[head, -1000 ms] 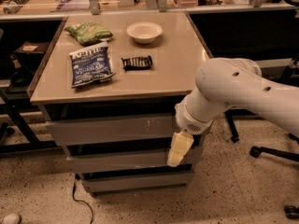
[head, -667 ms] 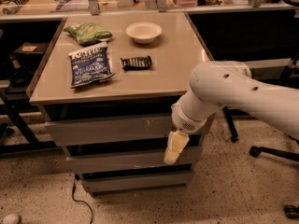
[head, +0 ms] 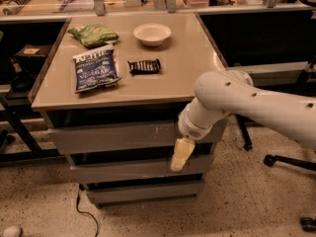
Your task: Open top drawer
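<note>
The top drawer [head: 113, 136] is the wide grey front just under the tabletop, with small pale scratches right of centre. It looks closed, flush with the cabinet. My gripper [head: 180, 154] is pale yellow and points down from the white arm [head: 237, 102]. It hangs in front of the top drawer's lower right edge, over the dark gap above the middle drawer [head: 128, 169]. I cannot tell whether it touches the drawer.
On the tabletop [head: 187, 63] lie a blue chip bag [head: 95, 69], a green bag [head: 93, 34], a white bowl [head: 152, 33] and a dark snack bar [head: 144, 66]. The bottom drawer [head: 143, 191] sits low. A chair base [head: 289, 162] stands at right and a cable [head: 81, 209] lies on the floor.
My arm and gripper have shifted a little to the left along the drawer fronts. The drawers have not moved.
</note>
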### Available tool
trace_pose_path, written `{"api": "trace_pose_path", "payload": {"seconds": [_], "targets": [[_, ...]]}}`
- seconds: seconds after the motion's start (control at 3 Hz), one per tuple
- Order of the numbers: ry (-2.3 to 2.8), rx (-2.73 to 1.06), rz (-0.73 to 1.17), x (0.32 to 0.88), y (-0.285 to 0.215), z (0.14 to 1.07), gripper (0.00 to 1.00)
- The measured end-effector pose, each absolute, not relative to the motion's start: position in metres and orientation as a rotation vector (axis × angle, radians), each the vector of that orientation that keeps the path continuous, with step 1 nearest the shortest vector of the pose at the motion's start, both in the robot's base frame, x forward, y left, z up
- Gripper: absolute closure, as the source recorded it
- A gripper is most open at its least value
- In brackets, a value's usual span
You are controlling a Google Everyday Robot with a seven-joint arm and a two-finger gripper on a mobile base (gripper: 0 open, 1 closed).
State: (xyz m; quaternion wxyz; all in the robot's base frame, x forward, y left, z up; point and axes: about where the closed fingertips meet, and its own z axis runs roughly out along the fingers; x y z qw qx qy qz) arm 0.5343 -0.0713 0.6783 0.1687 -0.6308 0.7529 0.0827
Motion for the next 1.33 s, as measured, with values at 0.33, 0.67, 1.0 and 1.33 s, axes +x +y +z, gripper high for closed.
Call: {"api": "trace_pose_path", "payload": {"seconds": [0.33,0.67,1.0,1.33], "targets": [[2.136,-1.798,0.251,0.544,-0.071,0.663,0.0],[2.119,-1.805,0.259,0.555,-0.072,0.653,0.0],[2.127,-1.813,0.296,0.551,-0.071,0.64,0.0],[2.141,-1.812,0.325,0.543,-0.073,0.641,0.0]]}}
